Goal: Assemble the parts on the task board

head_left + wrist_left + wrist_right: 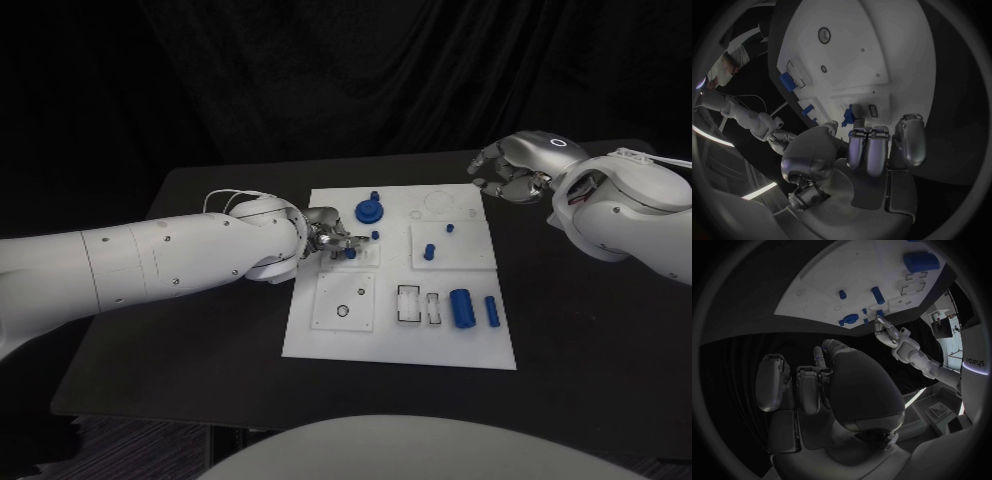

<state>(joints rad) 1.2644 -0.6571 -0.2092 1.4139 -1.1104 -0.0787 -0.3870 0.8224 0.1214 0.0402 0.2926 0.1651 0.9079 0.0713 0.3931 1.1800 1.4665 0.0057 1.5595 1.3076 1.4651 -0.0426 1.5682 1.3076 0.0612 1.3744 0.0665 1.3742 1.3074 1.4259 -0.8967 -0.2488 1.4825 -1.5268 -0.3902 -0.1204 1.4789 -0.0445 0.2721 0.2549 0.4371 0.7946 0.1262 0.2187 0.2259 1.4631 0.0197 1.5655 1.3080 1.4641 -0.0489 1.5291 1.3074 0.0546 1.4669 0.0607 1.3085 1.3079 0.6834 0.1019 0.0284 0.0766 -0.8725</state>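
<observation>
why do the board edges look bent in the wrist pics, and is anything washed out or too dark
Both wrist views are fisheye, so the task board's straight edges curve. In the head view the edges stay straight, and the black table merges with the dark backdrop. In the left wrist view the white board is bright and flat beyond the left robot hand.

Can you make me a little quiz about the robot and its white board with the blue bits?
1. True or false: the right hand is touching the board.
2. Which hand is over the board by a small blue part? A) left B) right C) both
3. Fill in: the big blue cylinder lies on the board's ____ side, left or right in the head view.

Key: 1. False, it hangs over the black table past the board's far corner. 2. A, the left hand. 3. Right.
</observation>
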